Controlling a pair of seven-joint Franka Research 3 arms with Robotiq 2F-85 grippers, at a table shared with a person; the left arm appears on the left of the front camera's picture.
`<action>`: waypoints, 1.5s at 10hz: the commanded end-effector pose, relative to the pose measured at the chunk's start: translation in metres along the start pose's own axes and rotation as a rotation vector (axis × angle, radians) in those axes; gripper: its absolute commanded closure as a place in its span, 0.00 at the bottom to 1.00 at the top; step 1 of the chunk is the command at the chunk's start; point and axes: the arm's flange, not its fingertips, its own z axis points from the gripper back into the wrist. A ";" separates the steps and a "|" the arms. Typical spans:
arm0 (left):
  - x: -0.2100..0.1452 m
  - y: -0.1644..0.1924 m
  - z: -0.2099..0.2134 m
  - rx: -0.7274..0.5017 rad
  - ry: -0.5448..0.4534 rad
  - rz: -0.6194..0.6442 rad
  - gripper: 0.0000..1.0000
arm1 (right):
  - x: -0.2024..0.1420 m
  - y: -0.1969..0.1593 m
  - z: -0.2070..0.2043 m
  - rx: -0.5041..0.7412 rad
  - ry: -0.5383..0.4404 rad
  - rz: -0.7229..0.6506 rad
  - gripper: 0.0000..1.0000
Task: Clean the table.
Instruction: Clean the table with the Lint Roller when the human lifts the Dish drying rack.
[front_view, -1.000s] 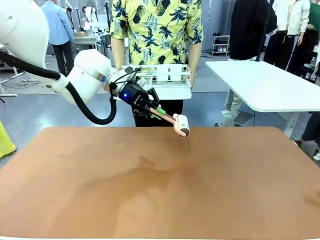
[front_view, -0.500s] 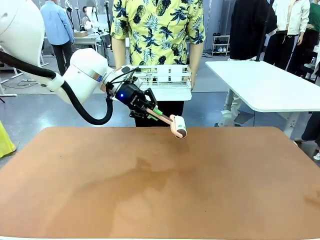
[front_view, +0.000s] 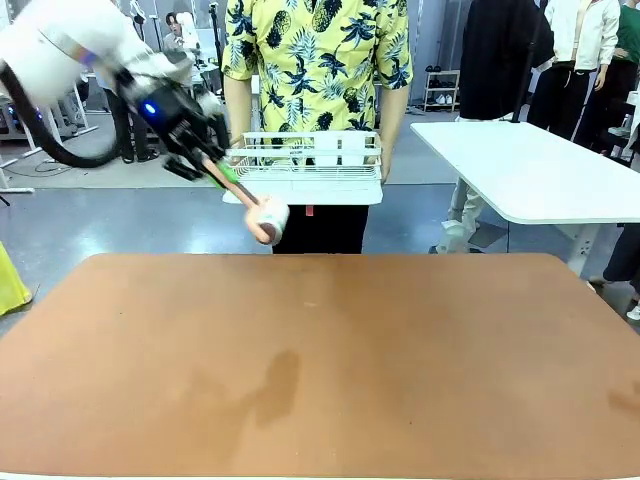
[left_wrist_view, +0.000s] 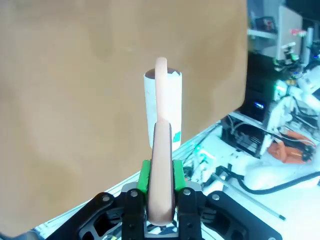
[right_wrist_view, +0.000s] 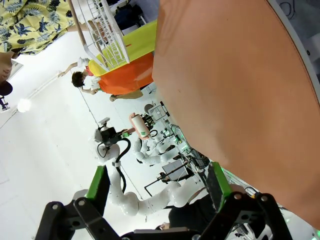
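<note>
Left claw (front_view: 214, 168) clamped on pink-handled white lint roller (front_view: 267, 218); roll just beyond fingertips, above reddish-brown matte tabletop (front_view: 420, 370). Right claw (right_wrist_view: 157, 184) wide open, empty.

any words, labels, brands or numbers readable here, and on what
No text can be read in these pictures.
lint roller: a small teal mark on the white roll, too blurred to read.
rack: a small red tag under its front edge, too small to read.
table: no print on it.
</note>
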 end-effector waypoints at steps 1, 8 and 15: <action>-0.014 0.002 0.028 0.163 -0.025 0.039 0.81 | -0.003 0.001 0.000 -0.005 0.002 0.008 0.00; -0.048 0.083 0.129 0.533 -0.098 0.176 0.81 | -0.003 0.001 0.000 -0.005 0.002 0.008 0.00; -0.046 0.092 0.128 0.548 -0.105 0.166 0.81 | -0.003 0.001 0.000 -0.005 0.002 0.008 0.00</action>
